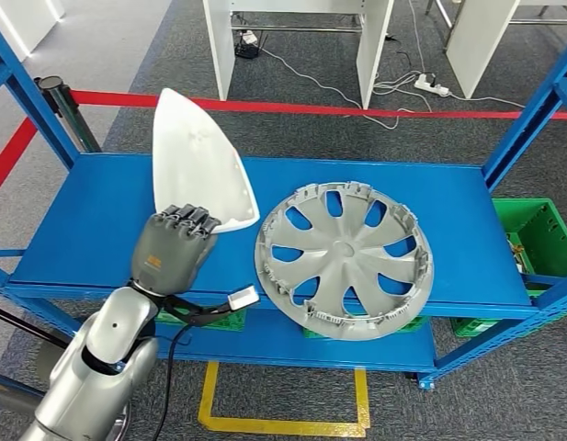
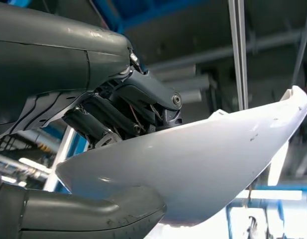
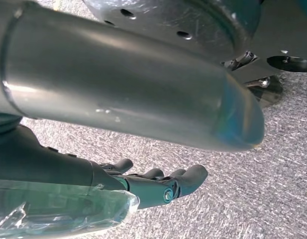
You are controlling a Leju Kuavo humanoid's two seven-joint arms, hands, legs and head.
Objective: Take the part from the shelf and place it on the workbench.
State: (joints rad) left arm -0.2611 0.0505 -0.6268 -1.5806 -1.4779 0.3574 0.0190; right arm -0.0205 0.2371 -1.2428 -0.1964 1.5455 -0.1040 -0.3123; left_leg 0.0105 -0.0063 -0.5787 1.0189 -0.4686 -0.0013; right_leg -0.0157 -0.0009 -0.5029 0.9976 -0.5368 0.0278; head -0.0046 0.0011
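- You are looking down at a blue metal shelf (image 1: 405,197) on grey carpet, with red tape lines on the floor behind it, white cabinets at 12 o'clock and a green crate (image 1: 540,234) at 3 o'clock, below shelf level.
- The part you are after is the white shell (image 1: 197,161), a smooth, pointed plastic cover. It stands tipped up on edge at about 10 o'clock from the picture's centre, its tip aimed at 12 o'clock.
- The left hand (image 1: 171,250) already holds it by the lower edge: in the left wrist view the fingers (image 2: 144,99) lie over one face of the white shell (image 2: 204,159) and the thumb (image 2: 88,216) presses the other.
- Judging by its thin wall and gloss, expect it to be light, fairly stiff but able to flex, and slippery. A pinch at one edge leaves the long tip free to swing, so move slowly and keep it near upright.
- A firmer hold would sit deeper toward the broad end, not the narrow tip.
- A grey wheel cover (image 1: 344,257) lies flat just beside the shell at 4 o'clock from it, overhanging the shelf's front edge; whether the two touch is unclear. Lift clear before swinging.
- The right hand (image 3: 159,181) hangs over the carpet, fingers loosely apart, holding nothing.
- The bench is not in sight.
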